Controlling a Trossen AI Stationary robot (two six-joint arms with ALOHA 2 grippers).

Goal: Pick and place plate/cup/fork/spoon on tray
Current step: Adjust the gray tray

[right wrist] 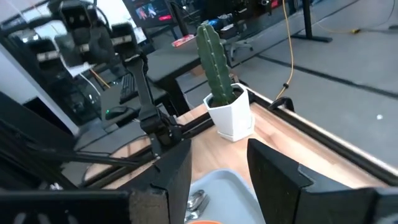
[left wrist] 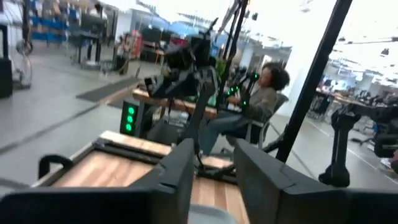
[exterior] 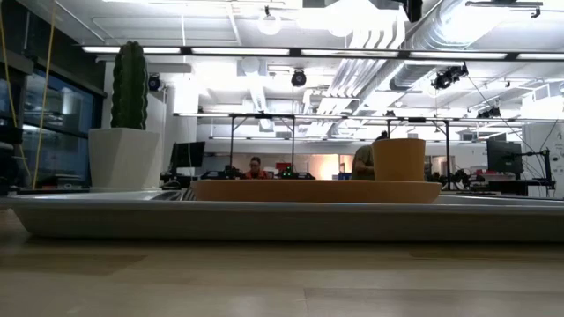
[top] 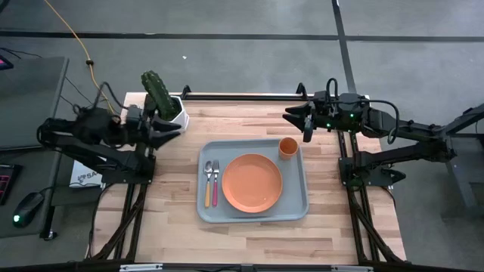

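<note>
From the low view, the fork and spoon were mostly hidden behind the tray (exterior: 264,220) rim; only their heads, the plate (exterior: 317,190) edge and cup (exterior: 398,159) were seen above it. From above, the plate (top: 252,182), cup (top: 288,147), fork (top: 215,181) and spoon (top: 208,181) were all seen lying in the tray (top: 302,208). A cactus pot (top: 168,106) was set just beside the left gripper (top: 175,127), at the back left. The right gripper (top: 290,117) was held near the cup. Both were parted and empty.

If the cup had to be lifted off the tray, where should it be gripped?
Grip the cup across its rim or upper wall from straight above: it stands upright in the tray's far right corner, with the plate close beside it, so a side approach looks cramped.
</note>
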